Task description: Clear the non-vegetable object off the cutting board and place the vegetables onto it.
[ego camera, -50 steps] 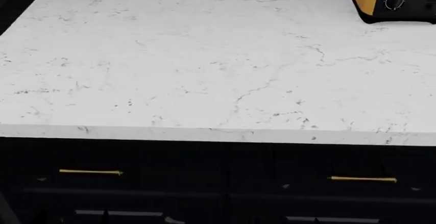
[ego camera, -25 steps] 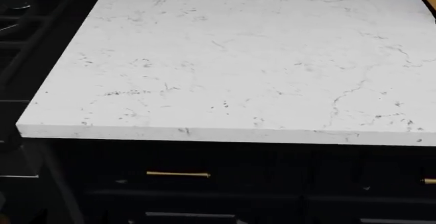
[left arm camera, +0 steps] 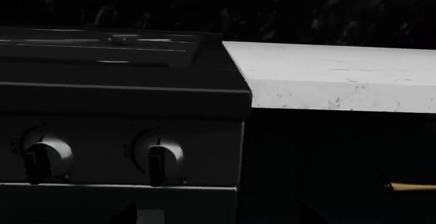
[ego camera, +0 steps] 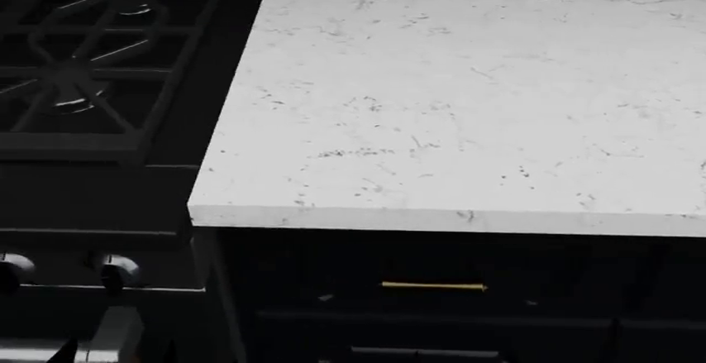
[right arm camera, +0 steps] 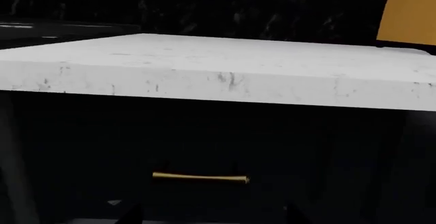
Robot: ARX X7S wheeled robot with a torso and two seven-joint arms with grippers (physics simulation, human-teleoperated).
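Note:
The cutting board, the vegetables and the non-vegetable object are out of view in every frame. My left gripper (left arm camera: 218,220) hangs low in front of the cabinet, beside the stove front. Only its two dark fingertips (left arm camera: 128,216) show, wide apart with nothing between them. My right gripper (right arm camera: 211,220) is below the counter edge, facing a drawer. Its dark fingertips (right arm camera: 132,215) also stand wide apart and empty. Neither gripper shows clearly in the head view.
A white marble countertop (ego camera: 464,98) fills the head view, bare where it shows. A black gas stove (ego camera: 99,57) adjoins its left side, with round knobs (left arm camera: 160,160) on the front. Dark drawers with a brass handle (right arm camera: 199,178) lie below. A yellow appliance (right arm camera: 409,17) stands far right in the right wrist view.
The head view has swung left. The counter has slid to the right in the picture, the yellow appliance has left it, and the stove has come into sight.

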